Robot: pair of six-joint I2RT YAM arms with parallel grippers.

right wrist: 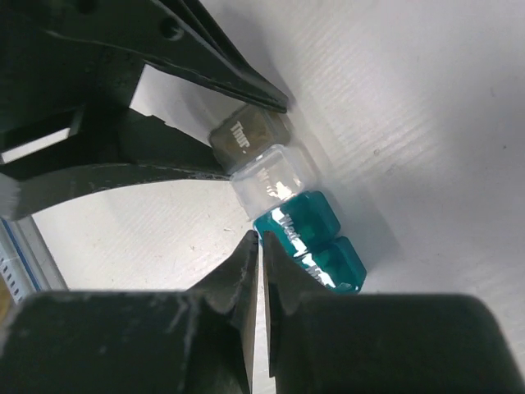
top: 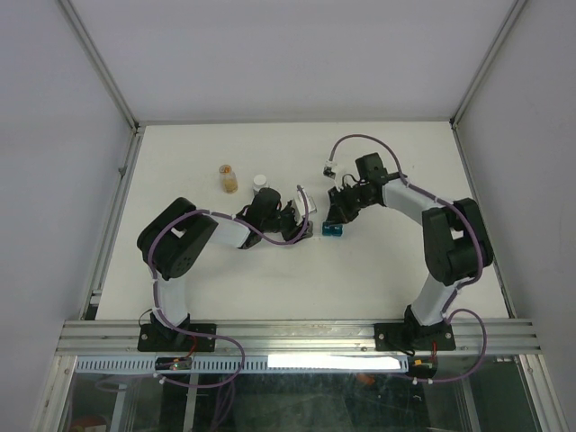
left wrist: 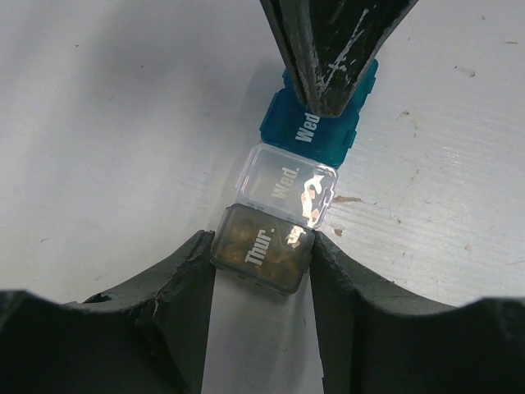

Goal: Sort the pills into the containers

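Left pincer (left wrist: 262,250) pinches the grey box (right wrist: 246,135), clear lid (left wrist: 291,185) between it and the teal box (left wrist: 295,135); right pincer (right wrist: 259,246), pressed together, tips at the teal box, so probably lid-opening step, and next calls for holding both boxes steady.

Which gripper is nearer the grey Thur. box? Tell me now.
Left. The left gripper clasps the grey Thur. box between its fingers. The right gripper, shut, is at the teal box, beyond the clear Wed. lid.
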